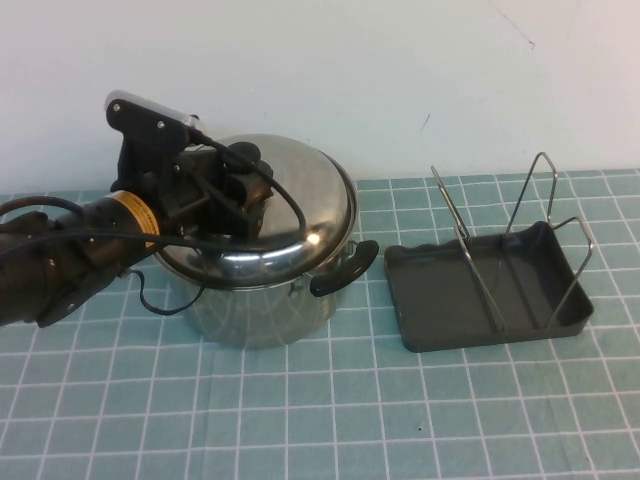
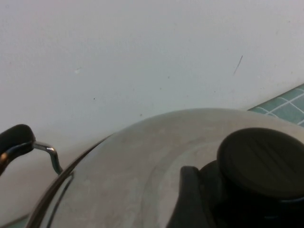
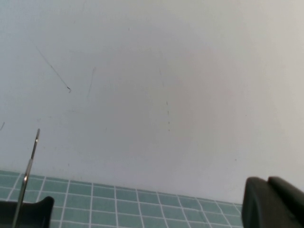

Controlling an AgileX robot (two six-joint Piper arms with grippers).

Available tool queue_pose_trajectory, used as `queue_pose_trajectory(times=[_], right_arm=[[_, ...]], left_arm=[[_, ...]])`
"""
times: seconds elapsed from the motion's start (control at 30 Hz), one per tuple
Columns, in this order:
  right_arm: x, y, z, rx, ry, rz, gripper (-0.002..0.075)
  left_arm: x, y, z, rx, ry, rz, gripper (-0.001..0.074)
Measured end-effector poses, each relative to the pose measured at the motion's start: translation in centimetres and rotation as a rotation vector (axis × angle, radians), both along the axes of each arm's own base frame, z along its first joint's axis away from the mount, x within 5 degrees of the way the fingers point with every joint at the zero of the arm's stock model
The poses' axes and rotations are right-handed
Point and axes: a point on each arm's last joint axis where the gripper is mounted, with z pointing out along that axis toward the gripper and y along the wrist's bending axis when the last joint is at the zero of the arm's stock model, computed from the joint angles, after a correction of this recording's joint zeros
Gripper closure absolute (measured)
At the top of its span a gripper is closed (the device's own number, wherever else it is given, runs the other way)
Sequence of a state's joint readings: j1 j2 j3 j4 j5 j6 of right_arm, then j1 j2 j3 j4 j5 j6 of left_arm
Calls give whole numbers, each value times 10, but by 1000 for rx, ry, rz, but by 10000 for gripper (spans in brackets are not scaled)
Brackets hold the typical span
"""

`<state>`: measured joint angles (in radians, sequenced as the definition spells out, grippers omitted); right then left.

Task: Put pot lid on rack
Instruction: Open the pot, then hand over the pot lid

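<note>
Right now my left pincer [image 1: 243,190] sits on top of the pot lid [image 1: 290,215], and its fingers [image 2: 187,199] are at the black knob [image 2: 263,161]. I cannot tell if they have closed on it. The shiny lid rests on the steel pot [image 1: 255,310] on the green bench [image 1: 320,420]. The rack [image 1: 490,290] stands just beside the pot, on its right, with wire loops [image 1: 530,200] sticking up. My right pincer [image 3: 273,204] shows only one dark tip near the rack, but it is shut and holds nothing.
</note>
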<state>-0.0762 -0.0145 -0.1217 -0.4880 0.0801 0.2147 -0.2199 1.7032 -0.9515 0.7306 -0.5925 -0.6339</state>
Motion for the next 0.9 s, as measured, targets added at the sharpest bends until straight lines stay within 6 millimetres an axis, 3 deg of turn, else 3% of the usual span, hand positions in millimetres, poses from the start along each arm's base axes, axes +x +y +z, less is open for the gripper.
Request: queue_pose_trajectory(times=[0.43,0.5,0.53,0.9], right_arm=[[-1,5,9,-21,-97,49,727],[-1,5,9,-20,-101,51,727],[-1,5,9,-20,-102,51,727],[-1,5,9,-18,-102,51,727]], left_arm=[[2,-2,7,-114,-62,-4,288],[2,-3,10,-131,-81,-18,444],[1,-4,11,-138,-89,-24,407],[1,-5,13,-153,-108,-37,421]])
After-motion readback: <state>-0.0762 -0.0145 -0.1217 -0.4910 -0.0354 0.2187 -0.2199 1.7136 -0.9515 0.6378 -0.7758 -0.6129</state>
